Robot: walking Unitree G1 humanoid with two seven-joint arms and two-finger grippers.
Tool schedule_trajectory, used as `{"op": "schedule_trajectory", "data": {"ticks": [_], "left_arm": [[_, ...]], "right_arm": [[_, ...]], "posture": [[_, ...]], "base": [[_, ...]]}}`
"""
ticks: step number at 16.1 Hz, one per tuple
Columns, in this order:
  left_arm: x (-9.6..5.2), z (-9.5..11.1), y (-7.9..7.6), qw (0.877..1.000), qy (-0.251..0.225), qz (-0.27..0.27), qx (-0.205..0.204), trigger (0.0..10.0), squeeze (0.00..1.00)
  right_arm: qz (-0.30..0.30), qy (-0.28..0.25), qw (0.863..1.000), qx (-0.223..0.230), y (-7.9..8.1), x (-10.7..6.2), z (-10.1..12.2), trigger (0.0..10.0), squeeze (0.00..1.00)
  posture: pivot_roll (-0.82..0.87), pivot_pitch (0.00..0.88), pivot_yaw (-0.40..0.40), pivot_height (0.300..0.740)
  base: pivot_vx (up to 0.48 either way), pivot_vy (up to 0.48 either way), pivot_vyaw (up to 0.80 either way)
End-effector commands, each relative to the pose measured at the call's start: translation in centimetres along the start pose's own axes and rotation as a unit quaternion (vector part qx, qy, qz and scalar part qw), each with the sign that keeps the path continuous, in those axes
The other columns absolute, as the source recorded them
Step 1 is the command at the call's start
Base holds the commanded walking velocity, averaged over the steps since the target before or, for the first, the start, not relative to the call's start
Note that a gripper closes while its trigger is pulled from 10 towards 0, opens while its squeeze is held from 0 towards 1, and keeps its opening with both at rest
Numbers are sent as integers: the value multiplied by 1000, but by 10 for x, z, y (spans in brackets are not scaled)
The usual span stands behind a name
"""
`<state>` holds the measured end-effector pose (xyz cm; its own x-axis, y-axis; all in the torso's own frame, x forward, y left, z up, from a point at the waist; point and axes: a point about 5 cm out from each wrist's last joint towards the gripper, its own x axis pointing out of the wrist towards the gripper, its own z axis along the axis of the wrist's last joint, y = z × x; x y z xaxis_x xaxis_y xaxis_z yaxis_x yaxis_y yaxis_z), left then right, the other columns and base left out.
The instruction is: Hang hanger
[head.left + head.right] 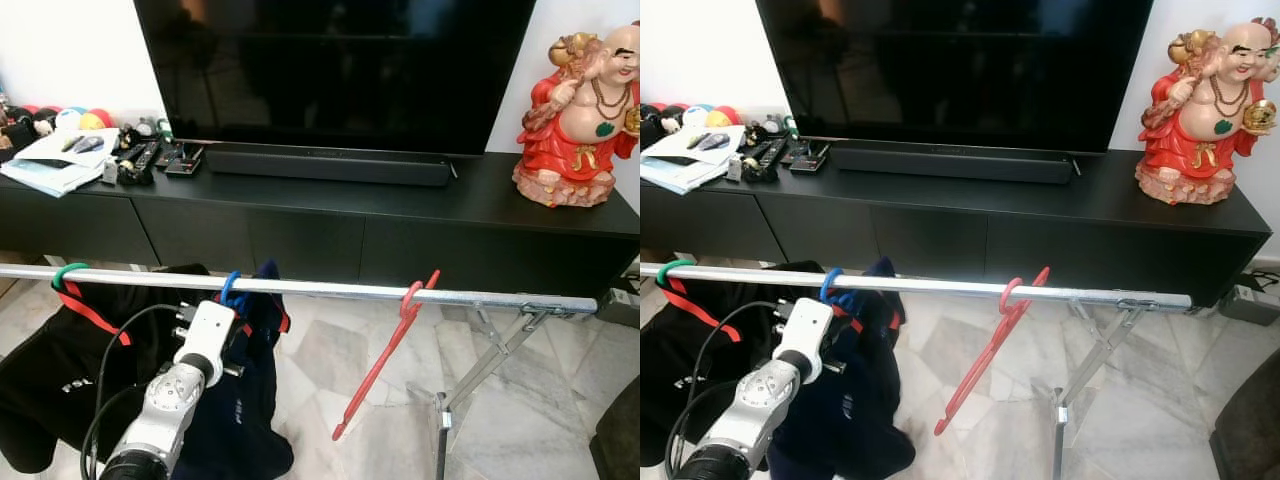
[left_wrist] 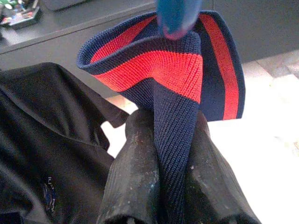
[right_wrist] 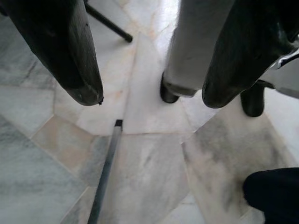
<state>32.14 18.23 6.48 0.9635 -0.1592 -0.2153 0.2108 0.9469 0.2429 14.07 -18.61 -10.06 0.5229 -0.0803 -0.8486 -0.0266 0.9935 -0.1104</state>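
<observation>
Judging from where the blue hanger (image 1: 229, 287) sits, we are close to finished: its hook is already looped over the metal rail (image 1: 330, 288), and the navy garment (image 1: 240, 400) hangs from it beneath the bar. What we reckon is left is to let go of the cloth and draw the arm clear.

Our left gripper (image 2: 161, 154) is up just under the rail, its two black fingers (image 2: 133, 182) closed on a fold of the navy garment's ribbed collar (image 2: 173, 70), which is banded navy and red. The blue hook shows blurred right above that collar in the left wrist view. We are pinching fabric, not the hanger's plastic itself.

Our right gripper (image 3: 145, 79) hangs idle over the marble floor (image 3: 154, 177) with its fingers spread wide and nothing between them.

The blue hanger looks thin and plastic, with little of it visible beyond the hook; the garment covers the rest. To its left on the same rail a green hanger (image 1: 68, 274) carries a black garment (image 1: 60, 370) with red trim, and to its right a bare red hanger (image 1: 385, 355) dangles tilted from its hook. Behind the rail stands a low black TV counter (image 1: 420, 215).
</observation>
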Motion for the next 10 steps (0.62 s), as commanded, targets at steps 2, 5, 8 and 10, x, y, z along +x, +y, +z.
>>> {"op": "schedule_trajectory", "data": {"ticks": [2,5,8,10], "left_arm": [[-4,-10,-5,999,29,-24,16,10000,0],[-9,-13,-9,999,25,-27,-5,10000,0],[-12,-11,-8,999,5,-15,-34,10000,1000],[-15,-4,-5,998,-23,-4,-58,10000,1000]], "right_arm": [[4,6,1000,3,9,-1,-5,10000,0],[6,4,1000,2,14,0,-1,10000,0],[0,-2,1000,3,2,1,5,10000,0],[-4,-5,1000,4,-7,1,6,10000,0]], "posture": [[17,47,52,740],[20,48,52,740],[20,48,52,740],[20,46,50,740]], "base": [[0,0,0],[0,0,0],[0,0,0],[0,0,0]]}}
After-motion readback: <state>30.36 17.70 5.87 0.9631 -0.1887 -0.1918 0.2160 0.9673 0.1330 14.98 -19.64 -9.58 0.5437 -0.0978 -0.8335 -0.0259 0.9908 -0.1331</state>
